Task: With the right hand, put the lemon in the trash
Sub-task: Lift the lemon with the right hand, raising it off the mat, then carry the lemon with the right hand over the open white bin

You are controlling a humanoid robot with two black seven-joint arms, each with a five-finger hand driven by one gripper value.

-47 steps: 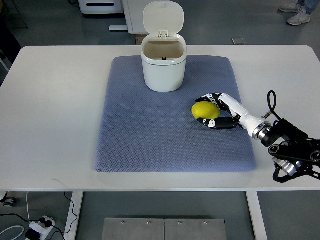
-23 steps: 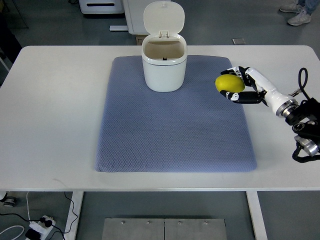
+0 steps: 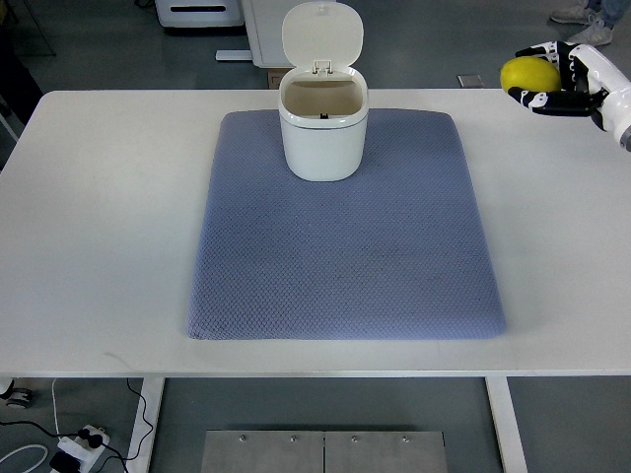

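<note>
White tabletop (image 3: 99,217) spans almost the full width of the top view. Floor visible below its near edge, with a power strip (image 3: 79,443) and cables at 7 o'clock of the picture.

Blue-grey quilted mat (image 3: 345,246) lies flat on the tabletop, roughly centered, wider at the near edge than at the far one. Nothing rests on its near half.

White trash bin (image 3: 323,133) stands upright on the far part of the mat, at 12 o'clock from mat center. Hinged lid (image 3: 322,33) is flipped up and back, so the opening faces the camera. Inside looks tan; contents cannot be made out.

Lemon (image 3: 529,74) is at 2 o'clock of the picture, well apart from the bin, off to its 3 o'clock side. It sits past the mat's far right corner, around the tabletop's far edge, and is held up rather than lying on anything.

Right hand (image 3: 567,77) enters from the right edge, white shell with black joints. Its fingers (image 3: 554,104) are wrapped around the lemon, gripping it from the right side, one black-tipped digit above and one below the fruit. Wrist is cut off by the picture edge.

Beyond the tabletop at far right, a person's shoes (image 3: 582,25) show on the floor. At 12 o'clock, white equipment bases (image 3: 202,12) stand behind the bin.
</note>
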